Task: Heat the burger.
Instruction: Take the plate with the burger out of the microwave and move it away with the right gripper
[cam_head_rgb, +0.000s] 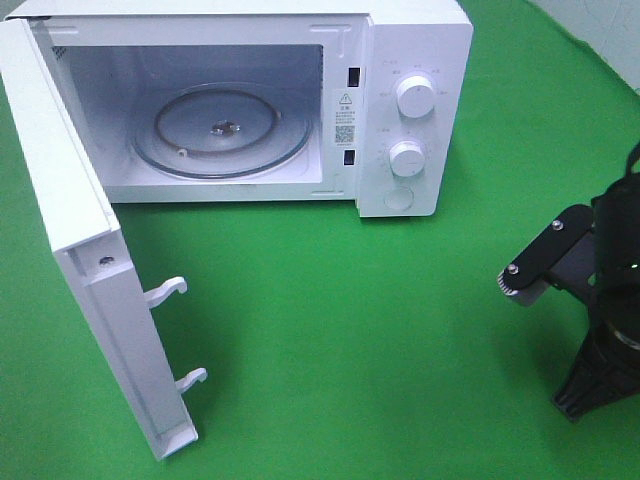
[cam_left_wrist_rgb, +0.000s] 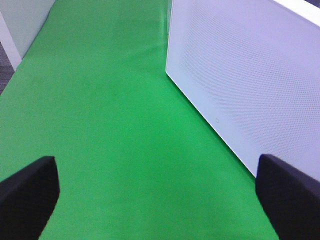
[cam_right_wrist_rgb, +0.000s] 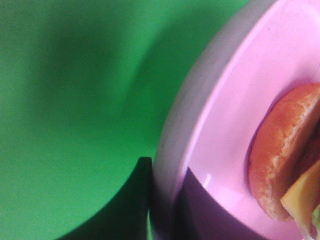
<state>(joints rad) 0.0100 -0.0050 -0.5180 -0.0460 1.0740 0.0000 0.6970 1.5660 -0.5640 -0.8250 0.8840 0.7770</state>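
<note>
Holding pink plate (cam_right_wrist_rgb: 225, 115) rim w/ R gripper (cam_right_wrist_rgb: 160, 200), jaws pinched on it; burger (cam_right_wrist_rgb: 285, 160) sits on plate. L gripper (cam_left_wrist_rgb: 157, 192) spread wide, empty. I'd keep plate level, slide onto microwave (cam_head_rgb: 410, 110) turntable (cam_head_rgb: 220, 130), clear of door (cam_head_rgb: 90, 270).

We see a round pink plate (cam_right_wrist_rgb: 225, 135) filling much of the view, its rim clamped by the right gripper (cam_right_wrist_rgb: 165, 200), a dark finger (cam_right_wrist_rgb: 137, 200) under the edge. On it sits the burger (cam_right_wrist_rgb: 287, 160), showing golden-brown bun and 1 yellow cheese corner. Green cloth (cam_right_wrist_rgb: 75, 100) lies beyond.
</note>
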